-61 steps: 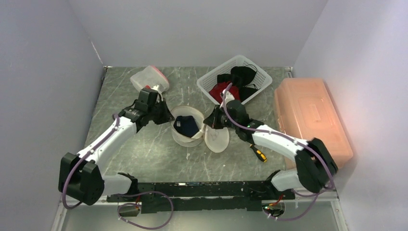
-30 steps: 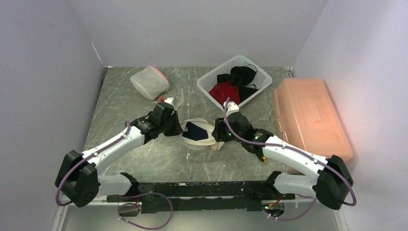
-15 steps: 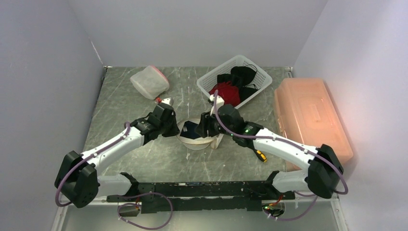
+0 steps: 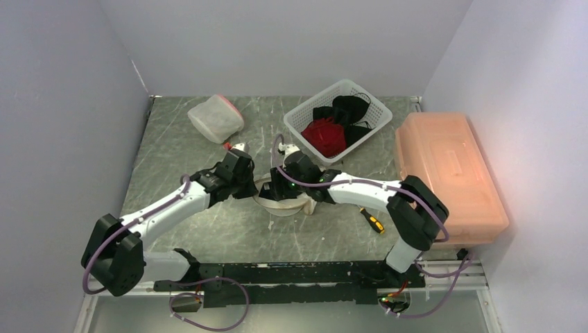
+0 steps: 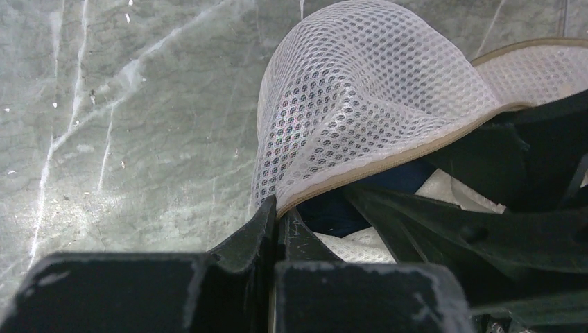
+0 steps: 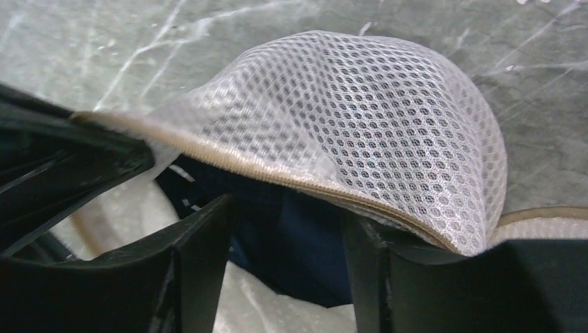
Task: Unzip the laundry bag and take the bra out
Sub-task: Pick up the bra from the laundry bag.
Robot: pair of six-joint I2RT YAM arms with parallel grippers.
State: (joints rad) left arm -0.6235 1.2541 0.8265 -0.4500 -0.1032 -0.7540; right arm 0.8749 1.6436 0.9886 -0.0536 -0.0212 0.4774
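Observation:
The white mesh laundry bag (image 4: 286,205) lies mid-table with its zipper mouth open. In the left wrist view the bag's mesh (image 5: 347,104) arches up, and my left gripper (image 5: 277,205) is shut on its tan zipper edge, lifting that flap. A dark blue bra (image 6: 291,236) lies inside under the raised mesh (image 6: 374,118). My right gripper (image 6: 288,208) is open, with its fingers reaching into the mouth on either side of the bra. From above, the left gripper (image 4: 251,184) is at the bag's left rim and the right gripper over the middle of its mouth.
A white basket (image 4: 299,119) with red and black garments stands at the back. A second filled mesh bag (image 4: 216,118) sits at the back left. A large orange lidded box (image 4: 444,173) fills the right side. A yellow-handled screwdriver (image 4: 372,220) lies beside the right arm.
My right gripper has swung left across the bag into its mouth and opened wider. The left gripper has kept its hold on the zipper edge and moved lower.

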